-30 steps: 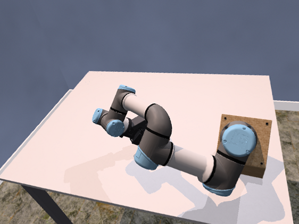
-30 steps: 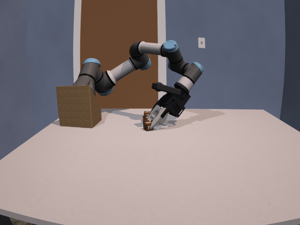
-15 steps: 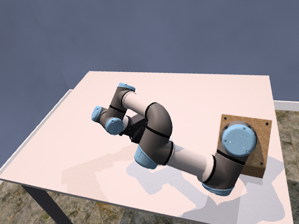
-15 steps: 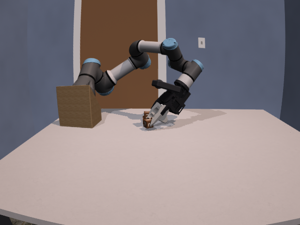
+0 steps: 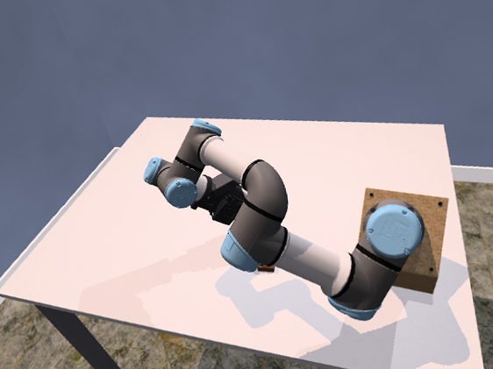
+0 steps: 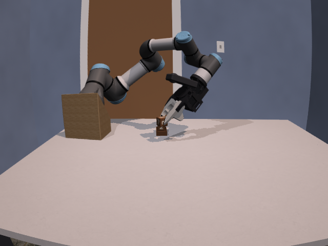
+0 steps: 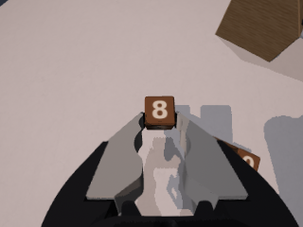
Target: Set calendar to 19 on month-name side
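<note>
Tray [image 7: 228, 144] mostly hidden behind hand [image 7: 160, 118] (second cube [image 7: 253, 158] cropped too)

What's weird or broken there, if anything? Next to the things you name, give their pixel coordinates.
Nothing looks spilled or broken. The cube showing an 8 [image 6: 160, 118] [image 7: 159, 109] might look odd because it's up off its tray [image 5: 265, 269] [image 6: 161, 132], but the robot's fingers [image 6: 173, 114] are pinching it, so it's probably just being moved.
</note>
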Motion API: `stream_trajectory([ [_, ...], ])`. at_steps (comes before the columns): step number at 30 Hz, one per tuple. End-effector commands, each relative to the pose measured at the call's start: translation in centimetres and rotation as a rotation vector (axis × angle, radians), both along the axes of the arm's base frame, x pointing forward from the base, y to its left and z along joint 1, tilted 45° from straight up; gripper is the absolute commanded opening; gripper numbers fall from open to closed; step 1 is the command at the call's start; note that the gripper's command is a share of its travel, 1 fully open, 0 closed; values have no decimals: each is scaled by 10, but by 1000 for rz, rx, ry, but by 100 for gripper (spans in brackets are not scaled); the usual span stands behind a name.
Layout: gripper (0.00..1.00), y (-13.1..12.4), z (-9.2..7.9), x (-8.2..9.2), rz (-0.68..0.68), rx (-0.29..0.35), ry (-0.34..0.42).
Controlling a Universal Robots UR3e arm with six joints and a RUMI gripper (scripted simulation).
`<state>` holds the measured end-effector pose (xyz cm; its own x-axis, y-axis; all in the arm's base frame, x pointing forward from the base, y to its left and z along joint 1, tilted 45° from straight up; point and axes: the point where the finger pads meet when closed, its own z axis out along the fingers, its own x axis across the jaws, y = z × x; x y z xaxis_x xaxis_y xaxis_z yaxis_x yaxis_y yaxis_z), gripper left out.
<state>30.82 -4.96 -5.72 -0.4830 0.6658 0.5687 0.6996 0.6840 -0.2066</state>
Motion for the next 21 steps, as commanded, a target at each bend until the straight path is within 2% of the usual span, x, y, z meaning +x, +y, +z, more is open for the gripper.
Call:
stream_trajectory([
  [1,10,-5,5,0,-1,-1,-1],
  [21,10,-7,6,-1,-5,4,-5],
])
